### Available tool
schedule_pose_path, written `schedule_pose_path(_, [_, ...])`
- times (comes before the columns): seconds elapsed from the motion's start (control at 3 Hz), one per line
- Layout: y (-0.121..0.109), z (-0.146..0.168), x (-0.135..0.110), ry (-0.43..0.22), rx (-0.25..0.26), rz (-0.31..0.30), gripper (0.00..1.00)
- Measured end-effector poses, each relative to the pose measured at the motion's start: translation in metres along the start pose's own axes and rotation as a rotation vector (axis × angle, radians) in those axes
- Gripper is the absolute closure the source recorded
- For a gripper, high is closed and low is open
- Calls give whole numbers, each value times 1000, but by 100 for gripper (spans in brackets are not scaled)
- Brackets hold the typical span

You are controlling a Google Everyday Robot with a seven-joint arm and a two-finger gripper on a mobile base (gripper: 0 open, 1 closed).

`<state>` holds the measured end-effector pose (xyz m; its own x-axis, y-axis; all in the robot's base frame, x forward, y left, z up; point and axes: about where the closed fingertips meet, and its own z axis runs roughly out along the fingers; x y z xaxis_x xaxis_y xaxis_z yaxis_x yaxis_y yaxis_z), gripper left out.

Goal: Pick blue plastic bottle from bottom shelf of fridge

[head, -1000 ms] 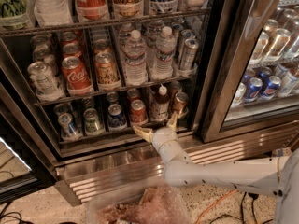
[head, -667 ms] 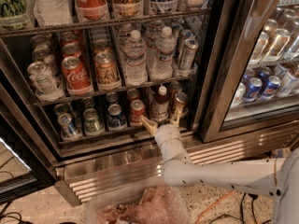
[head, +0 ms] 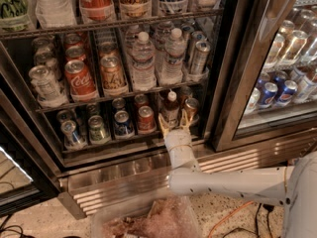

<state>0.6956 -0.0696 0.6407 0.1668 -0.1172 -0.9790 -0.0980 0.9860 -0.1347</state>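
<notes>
A speckled floor (head: 39, 222) runs along the foot of the fridge (head: 233, 58), whose shelves of cans and bottles fill most of the view. Its top rack is cut off by the upper edge. To the right stands a neighbouring glass-door cooler (head: 265, 43) holding blue cans (head: 277, 92), partly washed out by glare. At the bottom edge a clear plastic tub (head: 104, 217) shows only in part, and its pinkish contents are hard to make out. An orange cable (head: 233, 217) trails over the floor.

The blue plastic bottle (head: 172, 105) stands upright on the bottom shelf (head: 114, 144), towards its right end, between a red can (head: 146, 119) and a brownish can (head: 191, 108). Its lower body is hidden behind the end effector (head: 173, 120), so the base cannot be seen. The white arm (head: 233, 185) reaches in from the lower right. The end effector's fingers (head: 162, 122) are spread apart, one on each side of the bottle's lower part; whether they touch it cannot be told.

A second ago the end effector sat lower and further left, short of the shelf's front edge. It has since moved up and right to straddle the bottle. The cans and bottles have not shifted.
</notes>
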Motion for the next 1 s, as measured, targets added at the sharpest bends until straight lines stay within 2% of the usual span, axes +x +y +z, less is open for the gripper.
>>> schedule_pose_path(0.33, [6, 5, 8, 24, -18, -13, 20])
schedule_pose_path(1.0, [15, 13, 21, 64, -55, -27, 18])
